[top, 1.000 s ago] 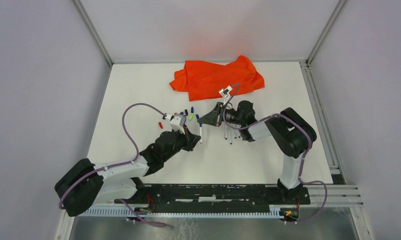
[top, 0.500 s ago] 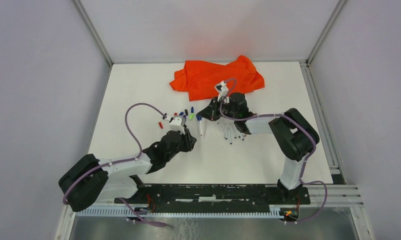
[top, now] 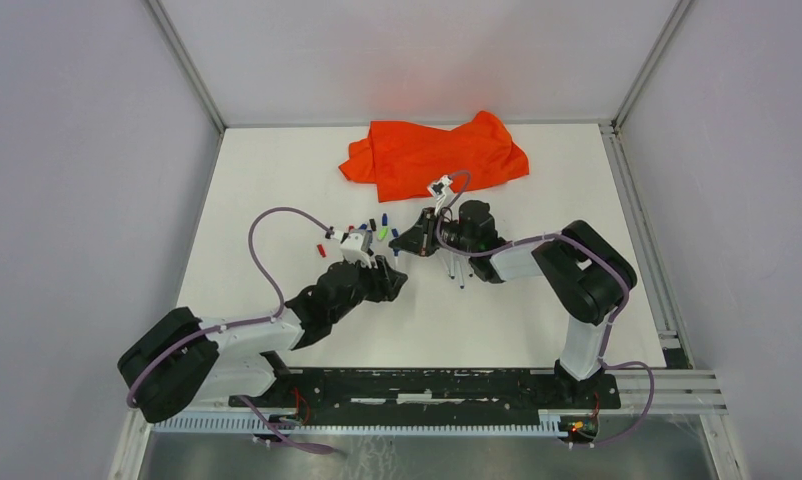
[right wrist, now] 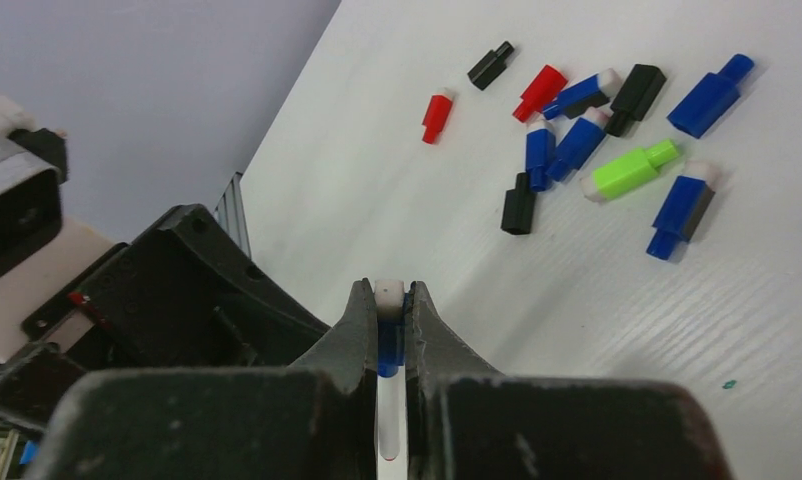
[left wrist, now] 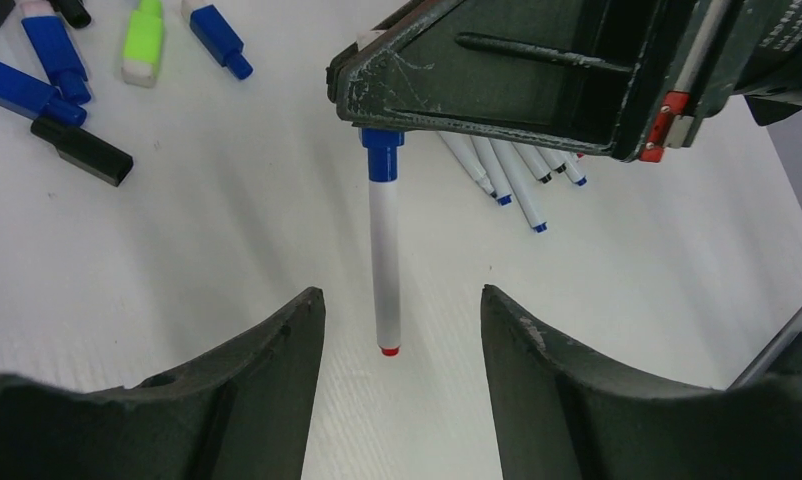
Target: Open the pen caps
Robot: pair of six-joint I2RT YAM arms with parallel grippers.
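My right gripper (right wrist: 389, 300) is shut on the blue cap (right wrist: 390, 345) of a pen. The cap is on the pen, and the white barrel (left wrist: 384, 270) points toward my left gripper (left wrist: 399, 293). That gripper is open, and the barrel's red end (left wrist: 388, 350) lies between its fingertips without touching either. Several loose pen caps lie on the table beyond: blue (right wrist: 712, 95), green (right wrist: 629, 170), red (right wrist: 437, 115) and black (right wrist: 518, 205). In the top view the two grippers face each other at mid-table, left (top: 392, 283) and right (top: 402, 243).
Several uncapped white pens (left wrist: 507, 175) lie side by side under the right arm. An orange cloth (top: 432, 155) is bunched at the back of the white table (top: 277, 170). Grey walls and metal rails surround the table.
My left gripper has gone from shut to open. The right gripper has kept its hold on the cap and shifted slightly left.
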